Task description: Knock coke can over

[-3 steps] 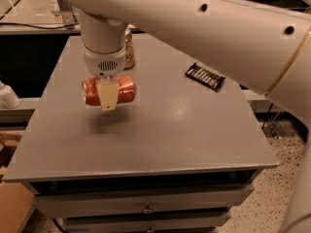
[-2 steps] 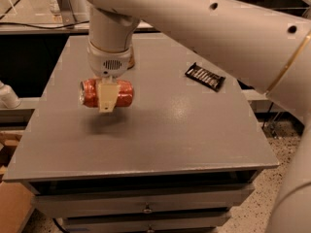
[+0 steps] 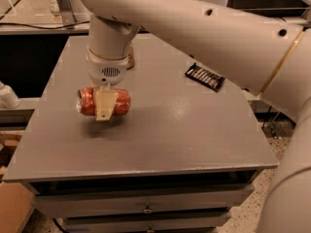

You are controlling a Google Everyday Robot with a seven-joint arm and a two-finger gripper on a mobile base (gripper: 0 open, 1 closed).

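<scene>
The red coke can [image 3: 121, 102] lies horizontal between my gripper's fingers over the left half of the grey table [image 3: 184, 130], its silver top pointing left. My gripper [image 3: 104, 103] hangs straight down from the big white arm and is starting to open around the can. One cream finger [image 3: 106, 106] crosses the can's front; the other is hidden behind it. A shadow lies on the table just below the can.
A brownish can [image 3: 131, 58] stands behind my wrist, mostly hidden. A flat black packet [image 3: 204, 76] lies at the table's back right. Drawers sit under the table top. A cardboard box [image 3: 12, 210] is on the floor at lower left.
The gripper and the can in it have shifted slightly left and toward the front of the table. The can stays horizontal between the fingers.
</scene>
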